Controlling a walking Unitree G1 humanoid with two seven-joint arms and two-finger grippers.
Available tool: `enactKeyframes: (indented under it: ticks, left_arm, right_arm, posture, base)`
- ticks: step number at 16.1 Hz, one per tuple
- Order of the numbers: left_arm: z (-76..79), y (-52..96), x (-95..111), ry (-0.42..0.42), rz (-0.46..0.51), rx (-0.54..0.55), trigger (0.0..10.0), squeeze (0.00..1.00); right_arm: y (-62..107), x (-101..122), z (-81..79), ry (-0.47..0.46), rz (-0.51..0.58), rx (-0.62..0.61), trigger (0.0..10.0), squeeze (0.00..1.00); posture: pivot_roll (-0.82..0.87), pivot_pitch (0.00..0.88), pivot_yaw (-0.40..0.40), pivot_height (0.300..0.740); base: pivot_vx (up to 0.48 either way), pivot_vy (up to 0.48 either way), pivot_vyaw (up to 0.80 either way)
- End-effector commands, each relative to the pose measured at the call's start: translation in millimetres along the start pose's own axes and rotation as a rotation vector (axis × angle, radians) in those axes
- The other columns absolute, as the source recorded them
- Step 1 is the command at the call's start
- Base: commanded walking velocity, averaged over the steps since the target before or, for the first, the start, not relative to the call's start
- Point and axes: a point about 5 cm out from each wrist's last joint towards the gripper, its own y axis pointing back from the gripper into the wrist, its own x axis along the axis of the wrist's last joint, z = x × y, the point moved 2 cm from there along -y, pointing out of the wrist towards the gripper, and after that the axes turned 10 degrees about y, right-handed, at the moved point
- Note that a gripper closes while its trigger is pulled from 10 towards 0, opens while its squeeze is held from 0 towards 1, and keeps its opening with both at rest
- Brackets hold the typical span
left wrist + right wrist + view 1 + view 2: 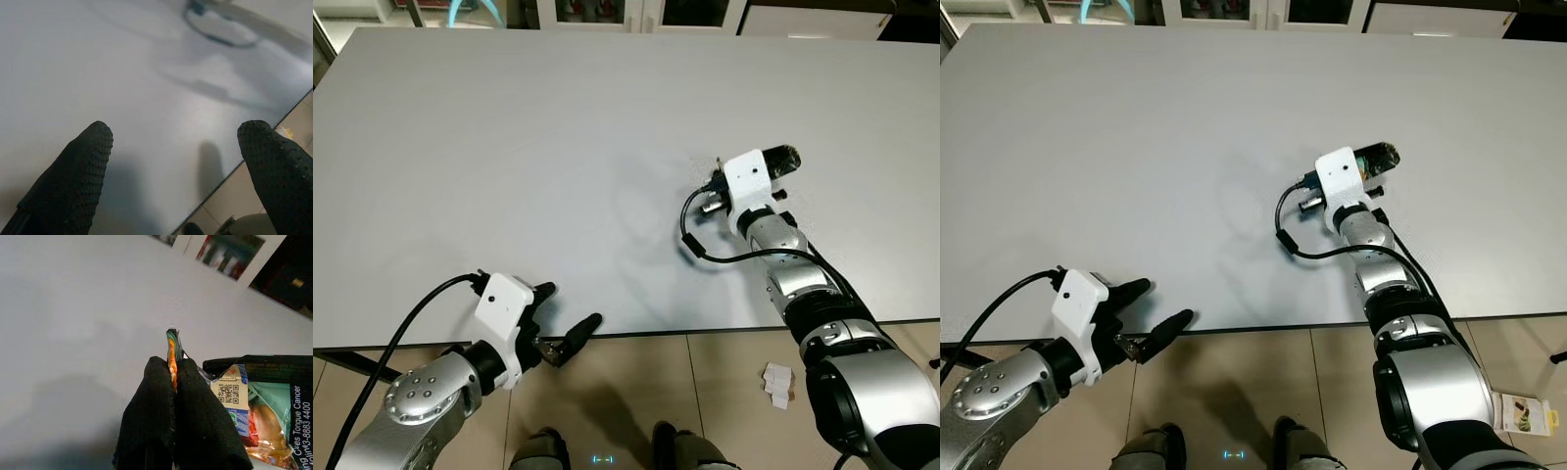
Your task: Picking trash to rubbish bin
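My right gripper (173,366) hovers over the right middle of the grey table (509,147), shut on the thin edge of a colourful packet (259,416). The packet carries a QR code and a health warning. From the head, it shows as a dark shape (782,158) beyond the white wrist block. My left gripper (570,305) hangs at the table's front edge on the left. Its two black fingers (78,171) are spread wide with nothing between them.
A black cable (700,245) loops from the right wrist over the table. On the tiled floor under the right arm lie a white paper scrap (777,384) and a small printed packet (1525,413). My feet (680,450) stand at the table's front.
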Motion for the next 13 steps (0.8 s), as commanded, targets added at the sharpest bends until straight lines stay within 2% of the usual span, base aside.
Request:
enactKeyframes:
  ticks: [1,2,3,4,6,8,10,13]
  left_arm:
    - [-0.7,-2.0,0.5,-0.006,0.007,0.002,10.0,0.00]
    - [-1.9,-4.1,2.6,-0.011,0.018,0.006,10.0,0.00]
    - [-2.9,-5.3,3.4,-0.020,0.023,0.011,10.0,0.00]
    - [-5.3,-9.1,5.0,-0.035,0.035,0.024,10.0,0.00]
    - [-8.4,-12.5,8.3,-0.047,0.062,0.051,10.0,0.00]
    - [-22.5,-19.6,18.6,-0.042,0.151,0.179,10.0,0.00]
    - [-28.9,-23.2,25.0,-0.028,0.211,0.250,10.0,0.00]
    - [-37.1,-23.6,35.2,-0.015,0.311,0.357,10.0,0.00]
  right_arm:
    - [-1.1,8.7,6.1,-0.007,0.045,-0.028,0.0,0.00]
    - [-0.6,9.9,5.2,0.026,0.054,-0.029,2.4,0.00]
    - [-0.5,10.4,4.9,0.036,0.057,-0.033,6.6,0.00]
    - [-0.1,12.0,3.5,0.051,0.069,-0.047,10.0,0.00]
    - [0.7,11.1,1.7,0.049,0.066,-0.054,10.0,0.00]
    - [3.3,8.4,0.4,0.042,0.068,-0.062,10.0,0.00]
    - [5.2,5.6,-1.5,0.033,0.059,-0.060,10.0,0.00]
    - [10.8,6.1,-11.1,0.029,0.086,-0.040,10.0,0.00]
  posture:
    - [0.07,0.152,-0.056,0.740]
    - [0.07,0.149,-0.055,0.740]
    - [0.06,0.142,-0.055,0.740]
    - [0.05,0.135,-0.055,0.740]
    - [0.05,0.129,-0.054,0.740]
    - [0.04,0.122,-0.051,0.740]
    - [0.04,0.122,-0.050,0.740]
    - [0.02,0.114,-0.050,0.740]
  base:
    - [0.000,0.000,0.00]
    - [0.000,0.000,0.00]
    - [0.000,0.000,0.00]
    - [0.000,0.000,0.00]
    - [0.000,0.000,0.00]
    - [0.000,0.000,0.00]
    - [0.000,0.000,0.00]
    - [0.000,0.000,-0.69]
